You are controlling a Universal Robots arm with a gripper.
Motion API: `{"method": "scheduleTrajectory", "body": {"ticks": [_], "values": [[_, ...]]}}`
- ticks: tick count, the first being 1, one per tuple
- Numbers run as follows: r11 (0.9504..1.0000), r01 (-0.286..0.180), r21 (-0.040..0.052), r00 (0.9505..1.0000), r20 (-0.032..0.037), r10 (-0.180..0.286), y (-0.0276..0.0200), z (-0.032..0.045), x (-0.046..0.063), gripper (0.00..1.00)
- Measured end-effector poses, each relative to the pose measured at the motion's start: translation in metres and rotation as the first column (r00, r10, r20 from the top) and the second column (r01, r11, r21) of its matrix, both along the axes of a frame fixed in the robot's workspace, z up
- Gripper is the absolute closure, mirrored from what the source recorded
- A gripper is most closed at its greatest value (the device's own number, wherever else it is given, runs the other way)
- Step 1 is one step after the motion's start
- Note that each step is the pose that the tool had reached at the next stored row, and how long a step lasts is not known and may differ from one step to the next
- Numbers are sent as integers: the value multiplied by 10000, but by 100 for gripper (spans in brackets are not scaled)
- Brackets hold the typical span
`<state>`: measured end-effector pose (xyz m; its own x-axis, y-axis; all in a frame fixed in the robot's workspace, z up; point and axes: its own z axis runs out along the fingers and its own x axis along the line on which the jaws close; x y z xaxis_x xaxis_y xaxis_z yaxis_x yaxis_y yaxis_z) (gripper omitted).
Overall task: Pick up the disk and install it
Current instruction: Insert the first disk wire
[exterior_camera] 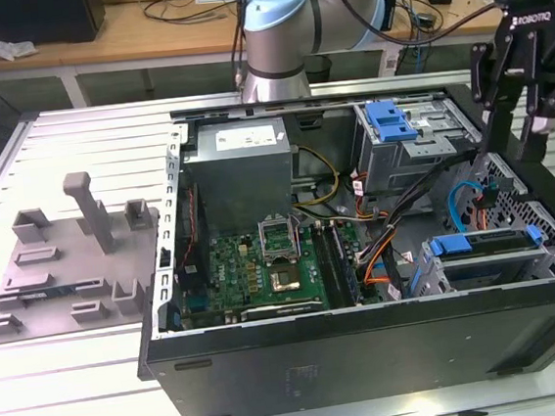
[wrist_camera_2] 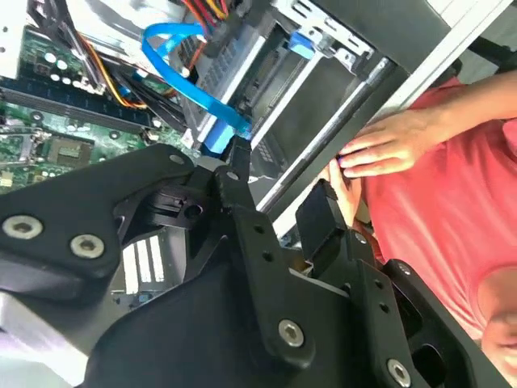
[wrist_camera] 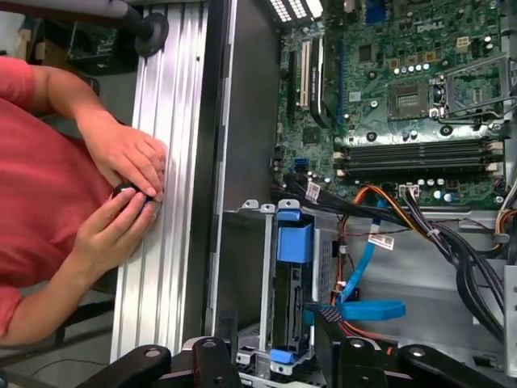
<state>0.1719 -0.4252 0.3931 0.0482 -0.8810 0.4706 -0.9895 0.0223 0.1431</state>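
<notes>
The disk (exterior_camera: 484, 241) sits in its bright blue carrier inside the grey drive cage (exterior_camera: 480, 269) at the front of the open computer case, on the exterior view's right. In the first wrist view the carrier's blue top (wrist_camera: 293, 241) runs along the cage slot. My gripper (exterior_camera: 510, 146) hangs part open above the case's right edge, holding nothing. Its two black fingers (wrist_camera: 331, 343) are up and away from the carrier. In the second wrist view the gripper (wrist_camera_2: 279, 190) is part open, off to the side of the cage (wrist_camera_2: 279, 105).
A blue bracket (exterior_camera: 391, 118) tops the rear drive cage. A blue data cable (wrist_camera: 363, 279) and orange and black wires lie beside the disk. The motherboard (exterior_camera: 263, 263) fills the case middle. A person's hands (wrist_camera: 121, 174) rest on the table rail beside the case. A grey fixture (exterior_camera: 66, 258) stands on the exterior view's left.
</notes>
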Motion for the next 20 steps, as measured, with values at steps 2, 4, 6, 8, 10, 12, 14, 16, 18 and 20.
{"method": "scheduleTrajectory", "body": {"ticks": [2,4,6,8,10,12,14,16,18,20], "values": [[10000,1,-1,10000,2,-1,76,-23,0,49],[10000,2,-2,10000,19,-2,129,-50,0,49],[10000,0,-2,10000,52,0,137,-68,1,49],[10000,2,-3,10000,76,-2,143,-87,6,49],[10000,2,-82,10000,71,-1,179,-113,72,49],[9995,0,-304,10000,43,1,229,-140,150,49],[9990,0,-455,10000,29,1,262,-160,205,49],[9983,-1,-577,10000,13,2,294,-185,271,49],[9979,-2,-655,10000,-2,1,317,-204,327,49],[9974,-4,-721,10000,-17,2,343,-226,381,49]]}}
